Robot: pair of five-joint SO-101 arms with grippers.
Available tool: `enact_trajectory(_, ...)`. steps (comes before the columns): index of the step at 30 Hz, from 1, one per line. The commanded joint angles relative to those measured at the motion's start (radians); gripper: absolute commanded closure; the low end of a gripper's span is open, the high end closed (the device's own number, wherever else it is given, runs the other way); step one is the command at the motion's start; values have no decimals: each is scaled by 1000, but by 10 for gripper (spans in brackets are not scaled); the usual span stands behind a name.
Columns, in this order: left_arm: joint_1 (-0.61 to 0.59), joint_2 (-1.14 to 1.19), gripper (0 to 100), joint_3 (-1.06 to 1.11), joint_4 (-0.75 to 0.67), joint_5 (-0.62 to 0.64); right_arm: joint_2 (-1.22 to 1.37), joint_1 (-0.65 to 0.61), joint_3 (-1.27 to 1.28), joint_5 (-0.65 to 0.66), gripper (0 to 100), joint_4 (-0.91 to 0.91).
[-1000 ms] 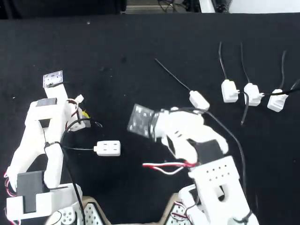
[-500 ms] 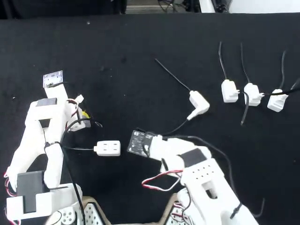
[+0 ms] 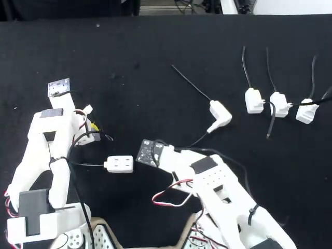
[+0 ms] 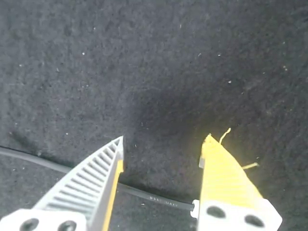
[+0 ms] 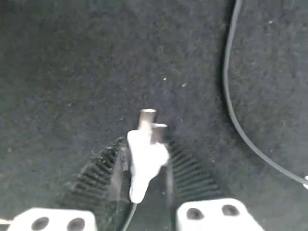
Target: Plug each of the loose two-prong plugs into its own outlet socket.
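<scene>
A black felt-like table lies under even light, dark cables beyond its far edge.

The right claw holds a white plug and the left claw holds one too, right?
Not quite. The left gripper is open and empty over a black cable, as the left wrist view shows. The right gripper does hold a white plug.

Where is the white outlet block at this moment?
High view: the outlet block lies on the table between the left arm and the right arm, nearer the right arm's tip.
</scene>
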Motion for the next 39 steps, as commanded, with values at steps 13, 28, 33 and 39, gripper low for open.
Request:
enact_trajectory(13, -12, -44, 744, -2, 9, 9, -191, -55, 12, -75, 805, 147)
enact_trajectory(28, -12, -44, 744, -2, 11, 9, -191, 37, -61, -81, 899, 137)
enact_trajectory(33, -12, -44, 744, -2, 11, 9, -194, 41, -163, -106, 899, 276)
enact_trajectory(39, -12, -44, 744, -2, 11, 9, -191, 35, -73, -107, 899, 186)
